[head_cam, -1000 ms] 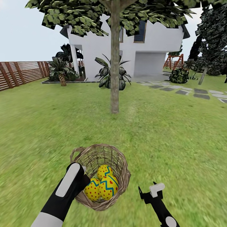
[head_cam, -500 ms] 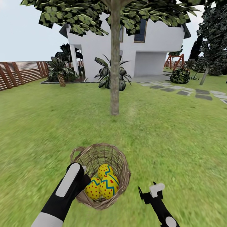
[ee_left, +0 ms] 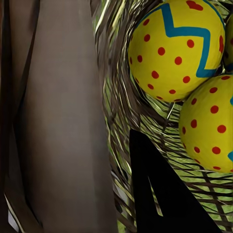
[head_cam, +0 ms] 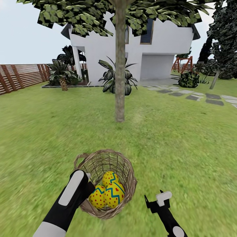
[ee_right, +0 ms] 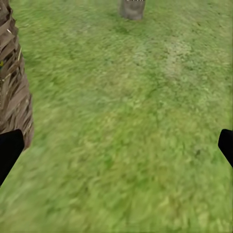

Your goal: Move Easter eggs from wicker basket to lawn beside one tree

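The wicker basket (head_cam: 106, 155) hangs low in front of me, with my left gripper (head_cam: 87, 193) shut on its near-left rim. Three yellow Easter eggs (head_cam: 110, 192) with red dots and blue zigzags lie together inside it. In the left wrist view two of the eggs (ee_left: 177, 48) sit close against the woven wall (ee_left: 121, 102), and one black finger (ee_left: 160, 194) reaches inside the basket. My right gripper (head_cam: 157, 199) stands open over the lawn (head_cam: 184, 148), right of the basket, holding nothing. A tree (head_cam: 120, 65) with a bare grey-brown trunk rises straight ahead.
A white house (head_cam: 158, 49) stands behind the tree, with palms (head_cam: 62, 74) and a leafy shrub (head_cam: 110, 77) in front of it. A brown slat fence (head_cam: 19, 77) runs at the left. Stepping stones (head_cam: 194, 97), a bush and a red playset (head_cam: 182, 64) lie at the right.
The whole view has shifted: the tree's base sits lower and nearer in the picture, so I have rolled forward. Basket, eggs and both grippers keep their places relative to me.
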### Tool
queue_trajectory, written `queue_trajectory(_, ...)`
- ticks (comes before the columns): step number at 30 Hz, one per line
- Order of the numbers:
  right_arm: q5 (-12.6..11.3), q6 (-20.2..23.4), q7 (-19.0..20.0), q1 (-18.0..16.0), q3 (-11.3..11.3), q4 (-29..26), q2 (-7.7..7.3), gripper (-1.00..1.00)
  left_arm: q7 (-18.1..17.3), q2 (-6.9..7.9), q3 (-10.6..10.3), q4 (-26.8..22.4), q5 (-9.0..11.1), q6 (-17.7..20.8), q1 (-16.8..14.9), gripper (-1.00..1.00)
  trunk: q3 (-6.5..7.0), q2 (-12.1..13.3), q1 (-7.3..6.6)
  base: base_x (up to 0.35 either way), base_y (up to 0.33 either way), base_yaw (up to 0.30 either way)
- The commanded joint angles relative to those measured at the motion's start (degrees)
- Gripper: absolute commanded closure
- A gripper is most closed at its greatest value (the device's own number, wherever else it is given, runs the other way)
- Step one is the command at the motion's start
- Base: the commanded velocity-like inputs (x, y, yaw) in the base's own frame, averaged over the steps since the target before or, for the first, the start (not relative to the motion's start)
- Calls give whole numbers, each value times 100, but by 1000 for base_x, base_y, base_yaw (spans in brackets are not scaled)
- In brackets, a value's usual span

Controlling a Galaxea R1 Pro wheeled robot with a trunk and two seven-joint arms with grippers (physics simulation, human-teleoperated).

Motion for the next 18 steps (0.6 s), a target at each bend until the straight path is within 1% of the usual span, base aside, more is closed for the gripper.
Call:
queue_trajectory(1,0,0,0,0,2,0,0,-100,-18,0,-2,-1,0,29,1,100,1,-1,0,320,0,0)
queue_trajectory(8,0,0,0,0,8,0,0,-100,-16,-9,-12,-1,4,29,-1,100,1,-1,0,260,0,0)
queue_trajectory(18,-14,0,0,0,-16,0,0,-100,17,8,-4,-2,-4,46,-2,100,1,-1,0,331,0,0)
